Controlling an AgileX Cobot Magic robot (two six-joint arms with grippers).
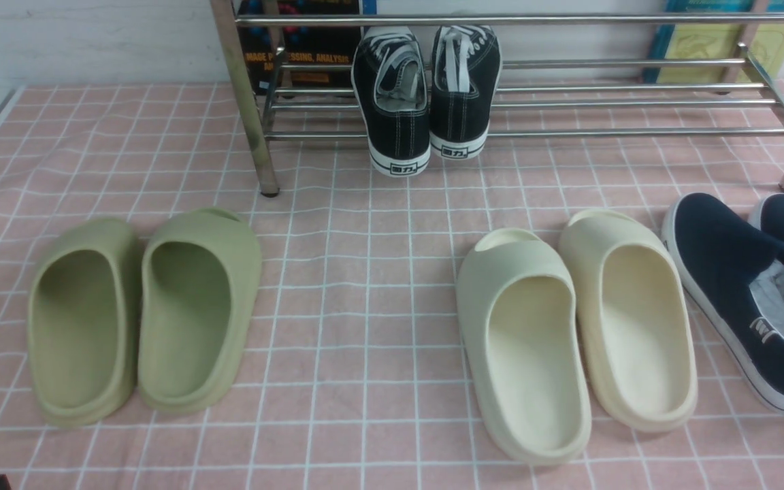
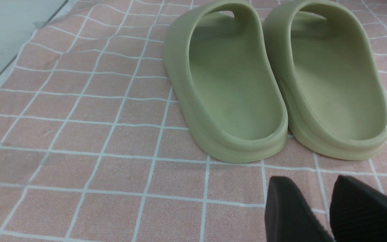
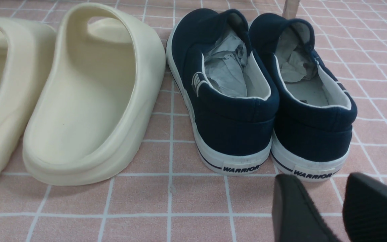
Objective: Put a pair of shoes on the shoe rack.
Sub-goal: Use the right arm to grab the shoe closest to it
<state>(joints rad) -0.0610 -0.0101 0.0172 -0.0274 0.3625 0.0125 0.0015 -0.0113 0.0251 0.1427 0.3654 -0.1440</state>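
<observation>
On the floor at the near right, the navy slip-ons (image 3: 233, 124) sit short of the steel rack (image 1: 528, 134), so everything remains to do; my left jaws and right jaws stand partly apart, holding nothing.

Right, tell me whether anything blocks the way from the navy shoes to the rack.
Nothing visible stands between the navy shoes and the rack; the cream slides sit beside them, to the left.
</observation>
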